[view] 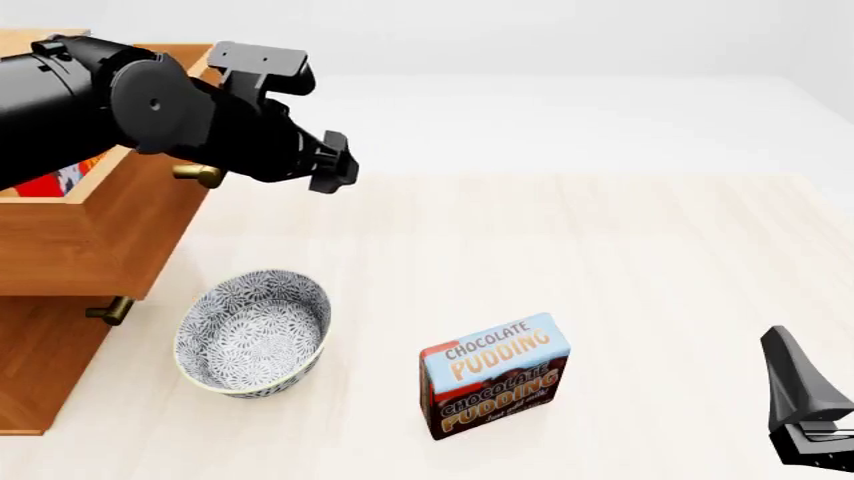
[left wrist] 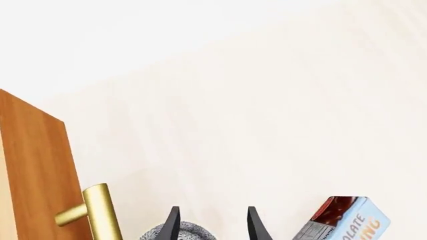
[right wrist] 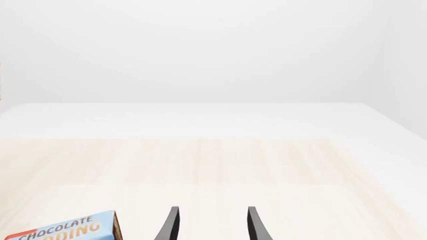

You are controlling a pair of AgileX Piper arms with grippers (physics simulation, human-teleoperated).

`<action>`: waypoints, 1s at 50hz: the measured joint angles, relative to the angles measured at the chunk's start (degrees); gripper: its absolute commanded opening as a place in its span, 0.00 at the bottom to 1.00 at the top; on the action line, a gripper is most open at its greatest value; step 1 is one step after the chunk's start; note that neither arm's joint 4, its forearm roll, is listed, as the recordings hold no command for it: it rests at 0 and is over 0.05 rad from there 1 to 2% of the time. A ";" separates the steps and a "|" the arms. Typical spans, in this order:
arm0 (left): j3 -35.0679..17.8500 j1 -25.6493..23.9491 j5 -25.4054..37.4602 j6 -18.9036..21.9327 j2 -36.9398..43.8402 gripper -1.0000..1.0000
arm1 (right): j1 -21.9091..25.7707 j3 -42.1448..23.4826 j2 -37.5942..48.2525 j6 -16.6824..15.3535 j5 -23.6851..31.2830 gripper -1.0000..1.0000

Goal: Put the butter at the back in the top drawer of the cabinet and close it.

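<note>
Hovering empty with fingers apart, the left hand sits beside the open top drawer, at the bowl's twelve o'clock; right hand also apart.

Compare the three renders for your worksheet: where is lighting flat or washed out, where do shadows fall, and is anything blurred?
Front view: even light, sharp focus, soft shadow beneath the bowl and pudding box. Left wrist view: background washes to near white, while the drawer front and brass handle stay crisp. Right wrist view: pale, nearly shadowless table; no blur.
</note>
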 measured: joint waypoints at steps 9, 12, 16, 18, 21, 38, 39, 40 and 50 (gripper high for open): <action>1.37 1.15 -0.48 0.05 -0.98 1.00 | 0.00 0.00 0.00 0.00 0.00 1.00; 1.78 1.54 -0.63 0.13 -1.30 1.00 | 0.00 0.00 0.00 0.00 0.00 1.00; 2.26 2.00 -0.72 0.21 -1.72 1.00 | 0.00 0.00 0.00 0.00 0.00 1.00; 2.50 2.22 -0.77 0.25 -1.93 1.00 | 0.00 0.00 0.00 0.00 0.00 1.00; 2.81 2.53 -0.81 0.31 -2.22 1.00 | 0.00 0.00 0.00 0.00 0.00 1.00; 4.25 4.37 -0.94 0.76 -3.65 1.00 | 0.00 0.00 0.00 0.00 0.00 1.00; 4.32 4.51 -0.96 0.72 -3.70 1.00 | 0.00 0.00 0.00 0.00 0.00 1.00; 4.38 4.64 -0.98 0.69 -3.74 1.00 | 0.00 0.00 0.00 0.00 0.00 1.00; 4.90 5.99 -1.22 0.71 -4.17 1.00 | 0.00 0.00 0.00 0.00 0.00 1.00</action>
